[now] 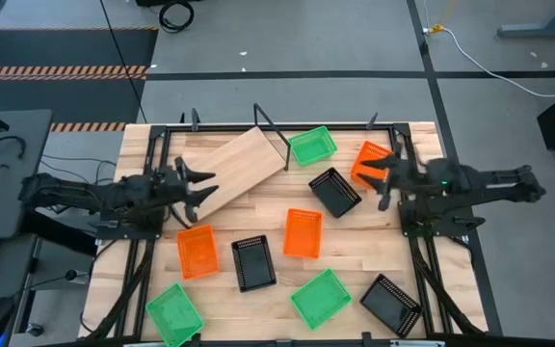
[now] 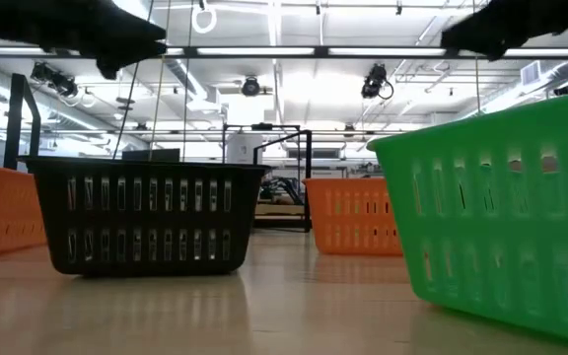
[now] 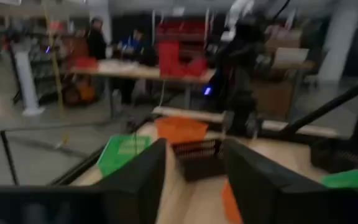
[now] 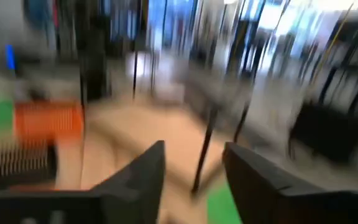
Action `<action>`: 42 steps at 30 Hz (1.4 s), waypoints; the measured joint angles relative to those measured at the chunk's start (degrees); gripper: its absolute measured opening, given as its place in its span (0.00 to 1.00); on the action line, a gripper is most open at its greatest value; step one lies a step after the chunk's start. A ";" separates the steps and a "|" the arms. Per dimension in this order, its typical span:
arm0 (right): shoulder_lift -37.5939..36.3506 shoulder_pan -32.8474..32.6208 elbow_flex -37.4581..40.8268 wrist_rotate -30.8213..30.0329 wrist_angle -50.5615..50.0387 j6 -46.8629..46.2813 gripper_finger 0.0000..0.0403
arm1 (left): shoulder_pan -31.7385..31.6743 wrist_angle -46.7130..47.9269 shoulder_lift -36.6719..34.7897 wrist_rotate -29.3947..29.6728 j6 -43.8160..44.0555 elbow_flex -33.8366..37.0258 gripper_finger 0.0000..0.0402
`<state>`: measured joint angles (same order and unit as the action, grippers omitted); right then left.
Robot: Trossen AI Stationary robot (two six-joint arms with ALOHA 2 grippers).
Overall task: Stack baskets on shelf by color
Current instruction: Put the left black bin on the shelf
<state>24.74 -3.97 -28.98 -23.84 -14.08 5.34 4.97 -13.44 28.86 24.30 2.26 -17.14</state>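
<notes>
- We saw the left gripper over the table's left side, fingers apart, grasping nothing, tips at the shelf edge.
- Right gripper hung at the right side, fingers spread, empty, just beside an orange basket.
- Shelf lay tilted at the back, no baskets on it.
- Other baskets sat scattered on the table: green, black, orange.
</notes>
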 joint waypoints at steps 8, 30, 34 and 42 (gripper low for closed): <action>30.14 0.75 -19.16 5.75 -40.72 -3.15 0.65 | -0.63 1.45 12.37 -0.08 3.61 -5.46 0.67; 56.83 -1.61 -20.99 15.92 -38.35 3.87 0.56 | -0.22 1.52 17.66 -2.09 9.35 -7.33 0.64; 57.85 -1.46 -20.95 15.92 -38.41 3.44 0.54 | 0.18 1.57 17.66 -2.10 9.18 -7.33 0.64; 57.76 -0.74 -20.24 13.09 -36.43 3.77 0.54 | 0.15 1.80 17.66 -2.09 9.18 -7.33 0.63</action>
<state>82.51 -4.72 -49.22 -10.76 -50.50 9.11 5.13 -11.64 46.52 22.22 11.44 -24.47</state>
